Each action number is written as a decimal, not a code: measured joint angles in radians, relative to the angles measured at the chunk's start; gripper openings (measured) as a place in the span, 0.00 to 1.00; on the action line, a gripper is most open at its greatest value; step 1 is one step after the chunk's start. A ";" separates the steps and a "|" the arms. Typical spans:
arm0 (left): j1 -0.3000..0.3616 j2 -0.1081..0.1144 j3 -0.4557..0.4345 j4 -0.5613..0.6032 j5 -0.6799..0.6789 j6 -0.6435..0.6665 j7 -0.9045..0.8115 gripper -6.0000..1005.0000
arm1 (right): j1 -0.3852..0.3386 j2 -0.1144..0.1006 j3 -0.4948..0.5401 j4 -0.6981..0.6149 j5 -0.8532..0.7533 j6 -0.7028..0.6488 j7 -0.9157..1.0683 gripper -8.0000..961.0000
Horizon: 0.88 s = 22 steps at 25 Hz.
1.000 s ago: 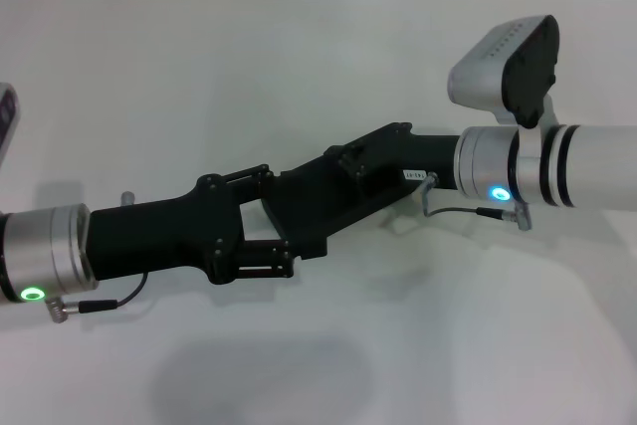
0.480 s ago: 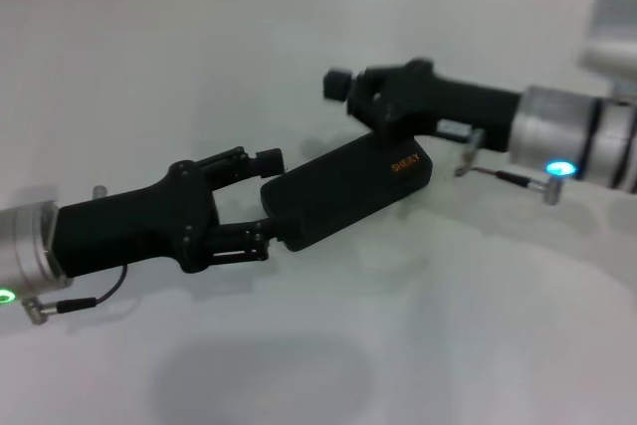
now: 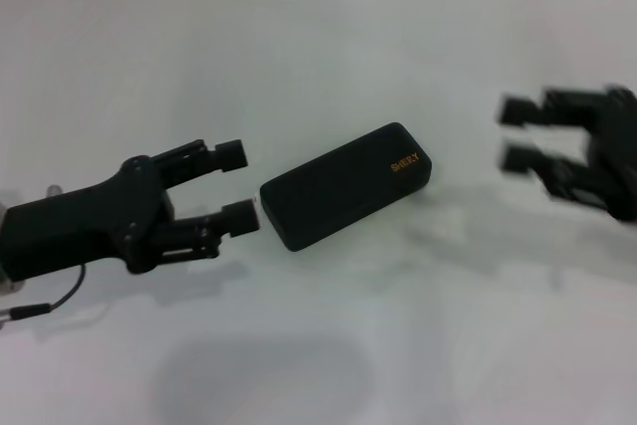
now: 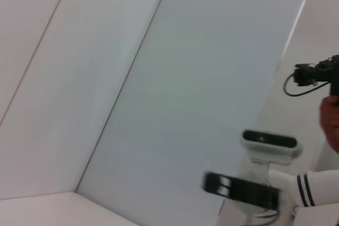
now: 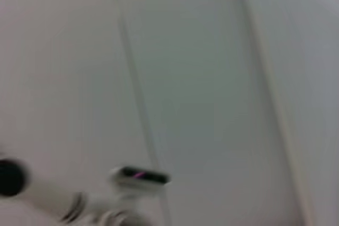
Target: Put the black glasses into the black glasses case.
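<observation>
The black glasses case [image 3: 346, 198] lies shut on the white table in the head view, tilted, with orange lettering near its right end. The black glasses are out of view. My left gripper [image 3: 237, 186] is open just left of the case, its lower fingertip [image 3: 242, 218] close to the case's left end, with nothing between the fingers. Well to the right of the case, blurred by motion, my right gripper [image 3: 518, 134] is open and empty. The left wrist view shows the right arm's gripper [image 4: 238, 188] farther off.
The white table [image 3: 318, 57] stretches around the case. A tiled wall edge runs along the top of the head view. Both wrist views show mostly pale wall panels.
Both grippers have pulled away from the case, the left one slightly to the left, the right one far to the right. The case now lies uncovered.
</observation>
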 joint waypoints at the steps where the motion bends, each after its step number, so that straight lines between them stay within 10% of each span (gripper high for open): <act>1: 0.002 0.005 0.001 0.000 0.004 0.008 0.000 0.89 | -0.011 -0.010 0.034 0.000 -0.054 -0.047 -0.002 0.38; 8: 0.012 0.011 0.001 0.035 0.095 0.038 0.002 0.89 | -0.052 0.006 0.195 -0.006 -0.317 -0.185 -0.011 0.70; 22: 0.018 -0.004 -0.004 0.038 0.093 0.037 0.004 0.89 | -0.050 0.052 0.201 -0.007 -0.363 -0.184 -0.032 0.80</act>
